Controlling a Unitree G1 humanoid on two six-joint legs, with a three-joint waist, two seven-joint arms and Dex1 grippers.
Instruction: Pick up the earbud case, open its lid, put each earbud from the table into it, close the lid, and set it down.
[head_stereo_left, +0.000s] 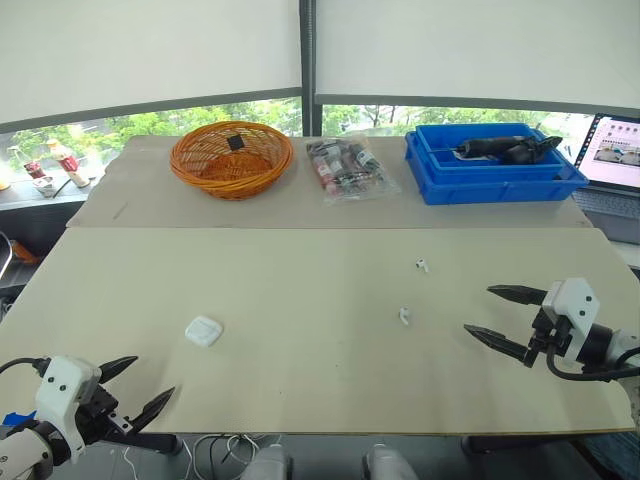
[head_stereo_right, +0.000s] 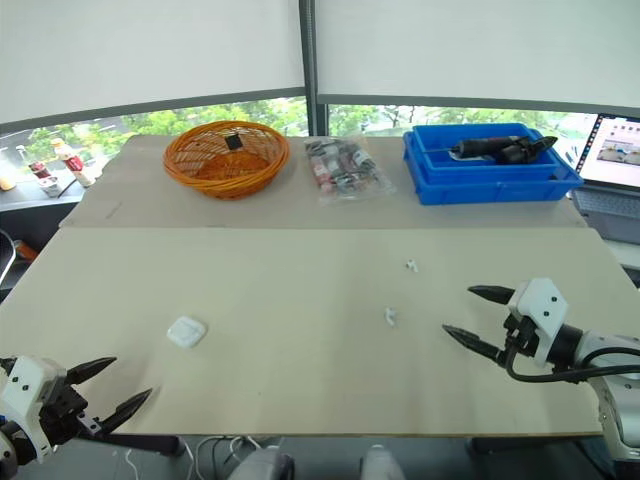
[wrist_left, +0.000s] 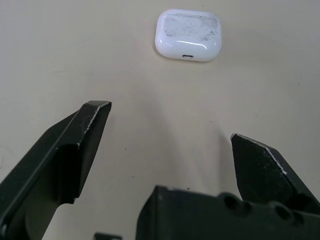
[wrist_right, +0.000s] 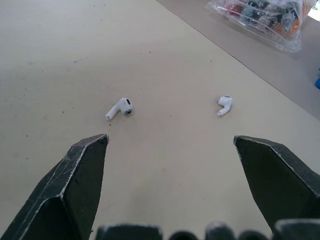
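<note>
While the earbud case (head_stereo_left: 203, 331) lies closed on the table (head_stereo_left: 300, 280) before the left gripper (head_stereo_left: 153, 376), the nearer earbud (head_stereo_left: 404, 316) and farther earbud (head_stereo_left: 422, 265) (neither touching) lie before the right gripper (head_stereo_left: 478, 309); both jaws gape empty.

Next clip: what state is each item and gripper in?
earbud case: lid closed, flat on table, not held.
near earbud: loose on table, outside case.
far earbud: loose on table, outside case.
left gripper: open, empty.
right gripper: open, empty.
wicker basket: upright, holds small dark item.
blue bin: upright, holds dark tool.
laptop: open, screen lit.
</note>
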